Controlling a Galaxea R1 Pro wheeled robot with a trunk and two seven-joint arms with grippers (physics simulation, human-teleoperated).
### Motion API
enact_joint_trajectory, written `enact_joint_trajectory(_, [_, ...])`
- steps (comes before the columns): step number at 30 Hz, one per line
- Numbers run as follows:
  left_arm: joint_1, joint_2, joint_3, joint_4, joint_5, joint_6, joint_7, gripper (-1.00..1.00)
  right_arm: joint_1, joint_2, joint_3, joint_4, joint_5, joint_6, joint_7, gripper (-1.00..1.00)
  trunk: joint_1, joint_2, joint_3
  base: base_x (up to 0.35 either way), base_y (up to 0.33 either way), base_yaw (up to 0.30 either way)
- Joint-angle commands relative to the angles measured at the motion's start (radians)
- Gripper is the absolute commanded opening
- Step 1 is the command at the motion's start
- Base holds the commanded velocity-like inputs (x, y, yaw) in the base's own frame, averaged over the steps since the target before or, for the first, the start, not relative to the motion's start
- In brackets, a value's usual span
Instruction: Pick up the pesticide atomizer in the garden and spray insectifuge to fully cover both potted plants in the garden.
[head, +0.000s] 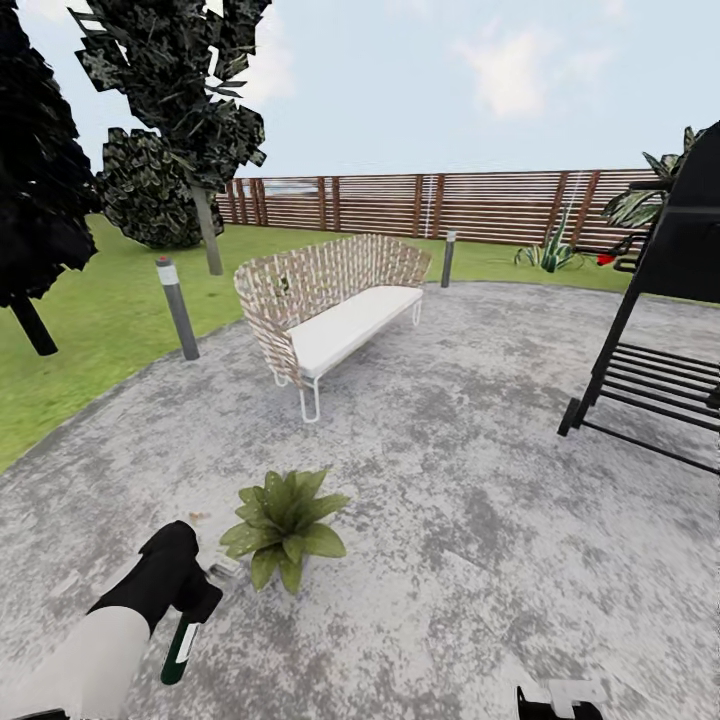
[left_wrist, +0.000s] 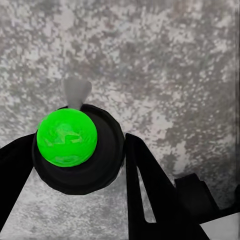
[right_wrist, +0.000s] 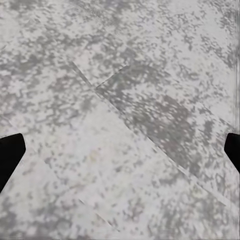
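Note:
My left gripper (head: 190, 608) is shut on the pesticide atomizer (head: 181, 648), a dark green-black bottle hanging down from the black hand low over the patio. In the left wrist view the atomizer (left_wrist: 67, 137) shows end-on as a bright green disc in a black ring between the two black fingers (left_wrist: 147, 180). One potted plant (head: 285, 525), a low rosette of broad green leaves, stands on the stone just right of that hand. The other potted plant is out of view. My right gripper (head: 558, 700) sits at the bottom edge, open (right_wrist: 120, 150) over bare stone.
The round grey stone patio (head: 470, 480) spreads ahead. A woven bench (head: 335, 305) stands mid-distance, a black grill cart (head: 660, 330) at the right. Two grey bollard lamps (head: 177, 307) (head: 448, 259) edge the lawn (head: 90, 340). The brown slatted fence (head: 430, 205) and an agave (head: 548, 250) lie behind.

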Motion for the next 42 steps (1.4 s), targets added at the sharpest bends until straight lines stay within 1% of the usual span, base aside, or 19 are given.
enact_joint_trajectory(1, [-0.001, -0.001, 0.015, -0.002, -0.01, 0.003, -0.01, -1.0, -0.001, 0.0, -0.006, 0.001, 0.011, -0.003, -0.003, 1.0, 0.0, 0.0, -0.001, 0.002, -0.272, 0.005])
enact_joint_trajectory(3, [-0.001, 0.0, 0.028, -0.002, -0.011, 0.003, -0.009, -1.0, -0.001, 0.0, -0.006, 0.001, 0.01, -0.003, -0.003, 1.0, 0.0, 0.0, -0.001, 0.001, -0.273, 0.002])
enact_joint_trajectory(5, [-0.001, -0.001, 0.032, -0.002, -0.011, 0.002, -0.009, -1.0, -0.001, 0.001, -0.006, 0.001, 0.011, -0.003, -0.003, 1.0, 0.0, 0.0, -0.001, 0.0, -0.273, 0.062])
enact_joint_trajectory(16, [-0.001, -0.002, 0.035, -0.002, -0.009, 0.002, -0.009, -1.0, -0.001, 0.002, -0.006, 0.001, 0.011, -0.003, -0.003, 1.0, 0.0, 0.0, -0.001, 0.033, -0.273, 0.247])
enact_joint_trajectory(25, [-0.001, -0.002, 0.034, -0.002, -0.009, 0.002, -0.009, -1.0, -0.001, 0.001, -0.006, 0.001, 0.011, -0.003, -0.003, 1.0, 0.0, 0.0, -0.001, 0.13, -0.26, 0.018])
enact_joint_trajectory(35, [-0.001, -0.001, 0.036, -0.003, -0.009, 0.002, -0.009, -1.0, -0.001, 0.002, -0.006, 0.001, 0.011, -0.003, -0.003, 1.0, 0.0, 0.0, -0.001, -0.17, -0.233, 0.235])
enact_joint_trajectory(39, [-0.004, -0.003, 0.034, -0.003, -0.009, 0.001, -0.011, -1.0, -0.001, 0.002, -0.006, 0.001, 0.011, -0.003, -0.003, 1.0, 0.0, 0.0, -0.001, -0.116, -0.09, 0.277])
enact_joint_trajectory(42, [-0.013, -0.013, 0.033, -0.003, -0.009, 0.003, -0.012, -1.0, -0.001, 0.002, -0.006, 0.001, 0.011, -0.003, -0.003, 1.0, 0.0, 0.0, -0.001, 0.001, -0.005, 0.269])
